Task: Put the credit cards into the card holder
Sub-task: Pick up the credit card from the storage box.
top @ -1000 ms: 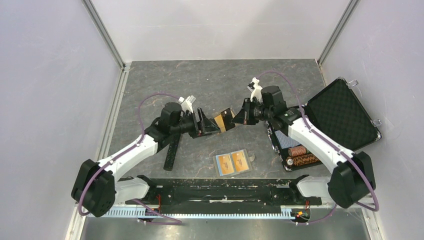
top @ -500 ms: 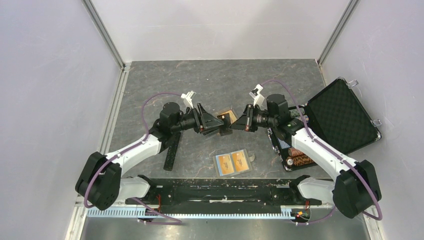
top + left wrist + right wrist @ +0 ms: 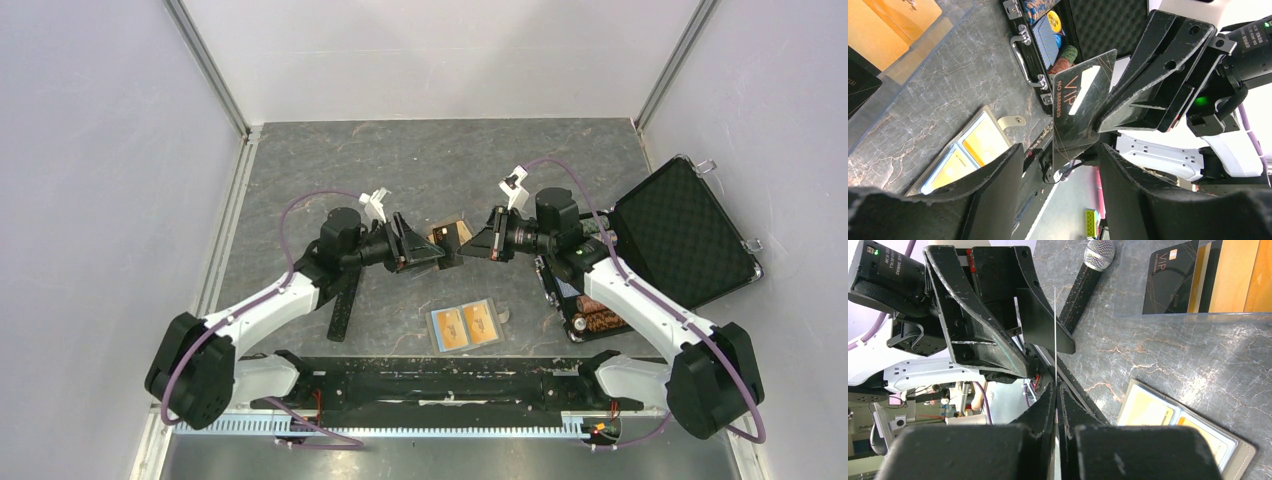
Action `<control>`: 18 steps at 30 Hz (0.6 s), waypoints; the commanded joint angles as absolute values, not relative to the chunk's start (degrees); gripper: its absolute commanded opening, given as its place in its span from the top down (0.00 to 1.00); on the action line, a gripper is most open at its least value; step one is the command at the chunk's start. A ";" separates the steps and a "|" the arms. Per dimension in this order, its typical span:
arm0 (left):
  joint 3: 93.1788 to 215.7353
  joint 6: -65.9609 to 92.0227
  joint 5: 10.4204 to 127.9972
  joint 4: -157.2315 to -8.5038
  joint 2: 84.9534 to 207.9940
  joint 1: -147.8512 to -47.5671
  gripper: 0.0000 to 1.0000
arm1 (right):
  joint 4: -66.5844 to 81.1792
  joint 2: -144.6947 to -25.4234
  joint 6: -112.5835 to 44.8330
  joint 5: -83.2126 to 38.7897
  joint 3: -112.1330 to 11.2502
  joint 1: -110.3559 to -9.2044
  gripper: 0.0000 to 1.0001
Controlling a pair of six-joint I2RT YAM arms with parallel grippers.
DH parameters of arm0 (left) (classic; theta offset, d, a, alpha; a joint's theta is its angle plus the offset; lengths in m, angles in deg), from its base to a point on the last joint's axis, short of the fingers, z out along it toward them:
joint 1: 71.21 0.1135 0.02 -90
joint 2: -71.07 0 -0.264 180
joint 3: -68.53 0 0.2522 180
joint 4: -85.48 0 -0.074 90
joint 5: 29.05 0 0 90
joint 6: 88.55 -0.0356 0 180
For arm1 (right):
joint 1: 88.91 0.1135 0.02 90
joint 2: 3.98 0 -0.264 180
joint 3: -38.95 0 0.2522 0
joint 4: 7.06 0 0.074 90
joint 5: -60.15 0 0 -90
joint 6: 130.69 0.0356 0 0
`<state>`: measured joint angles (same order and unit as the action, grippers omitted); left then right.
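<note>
Currently, listed left to right, places given against the card holder (image 3: 1009,120):

- Black microphone (image 3: 342,305): lying on the table well to the holder's left.
- Left gripper (image 3: 425,252): hovering beyond the holder's far-left corner. Its fingers are standing wide apart on either side of the black card and are not pressing on it.
- Black card (image 3: 1080,107): marked VIP, standing on edge in the air beyond the holder, between the two grippers.
- Card holder: lying open and flat, pale blue inside, with its tab at the right edge.
- Orange-gold cards (image 3: 452,328): two, sitting side by side in the holder's pockets.
- Right gripper (image 3: 1056,400): reaching in from beyond the holder's far-right corner, its fingers pinching one end of the black card.
- Chip case (image 3: 685,230): lying open well to the holder's right, showing striped chips.
</note>
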<state>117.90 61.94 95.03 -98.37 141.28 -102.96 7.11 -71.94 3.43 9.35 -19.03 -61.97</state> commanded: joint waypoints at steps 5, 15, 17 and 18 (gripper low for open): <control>119.09 61.72 98.46 -104.28 141.19 -103.20 0.38 | 2.76 -70.55 5.14 12.18 -18.50 -61.74 1.00; 119.32 62.62 100.76 -107.39 140.53 -103.38 0.77 | 2.05 -71.06 4.98 12.91 -17.37 -61.70 1.00; 119.25 62.58 100.76 -106.78 140.27 -103.42 0.96 | 1.91 -71.10 4.84 12.52 -17.19 -61.75 0.92; 119.26 62.41 100.84 -106.24 140.17 -103.38 0.98 | 1.52 -71.13 4.87 12.42 -17.07 -61.75 0.87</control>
<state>117.99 61.96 98.71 -103.29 141.35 -103.04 3.92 -71.88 5.13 11.86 -18.03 -62.10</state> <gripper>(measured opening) 0.083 0.050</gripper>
